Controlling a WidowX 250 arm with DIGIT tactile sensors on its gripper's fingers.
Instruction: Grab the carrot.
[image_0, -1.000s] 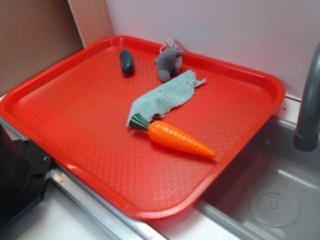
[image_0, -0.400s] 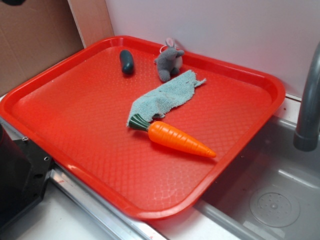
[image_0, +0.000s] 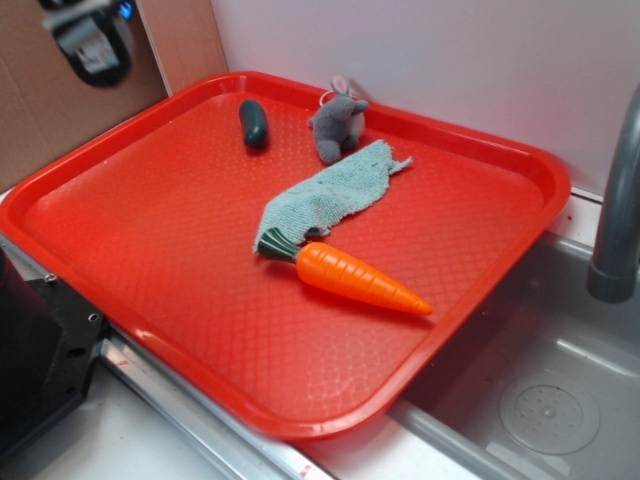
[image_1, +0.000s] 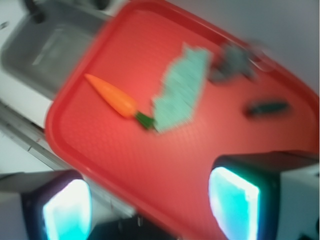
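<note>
The carrot (image_0: 355, 277) is glossy orange with a dark green stem cap and lies on the red tray (image_0: 150, 250), right of the middle, tip toward the sink. Its stem end touches a teal cloth (image_0: 325, 195). The blurred wrist view has the carrot (image_1: 111, 96) well ahead of the jaws. My gripper (image_0: 92, 45) hangs blurred at the top left, above the tray's far left corner and far from the carrot. From the wrist, the gripper (image_1: 150, 207) is open, its cyan pads (image_1: 235, 202) wide apart with nothing between them.
A grey plush mouse (image_0: 338, 122) and a small dark green oval toy (image_0: 253, 123) sit near the tray's back edge. A steel sink (image_0: 540, 400) with a grey faucet (image_0: 620, 200) lies to the right. Cardboard (image_0: 40, 110) stands at the back left, a black block (image_0: 40, 360) at the front left.
My gripper now shows more in the exterior view at the top left; just before, only its edge was in sight. The carrot and the other toys have not moved.
</note>
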